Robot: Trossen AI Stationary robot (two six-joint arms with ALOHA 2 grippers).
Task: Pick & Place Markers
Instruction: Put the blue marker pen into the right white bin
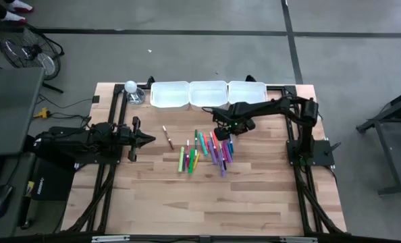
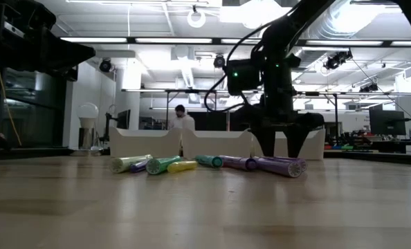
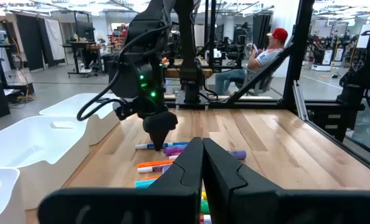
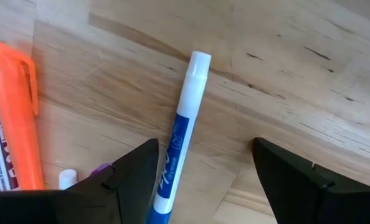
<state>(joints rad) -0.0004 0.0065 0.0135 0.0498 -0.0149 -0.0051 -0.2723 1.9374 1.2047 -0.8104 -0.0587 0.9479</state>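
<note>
hovering my right hand (image 4: 200, 180), fingers spread, over a blue marker (image 4: 177, 140) lying flat on the surface (image 4: 284, 74); it looks light, stiff and slick, so i'd pinch mid-barrel. left hand (image 1: 148, 140) pressed together, waiting.

R pincer (image 4: 200, 180) spread wide, lowered; L pincer (image 1: 148, 140) closed, parked.

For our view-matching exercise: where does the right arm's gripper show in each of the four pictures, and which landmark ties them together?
High view: right gripper, middle, over the markers' far edge.
Low view: right of centre, open above the markers.
Left wrist view: beyond the shut left gripper, pointing down at the markers.
Right wrist view: its own fingers flank a blue marker.
Shared landmark: the markers.
</note>
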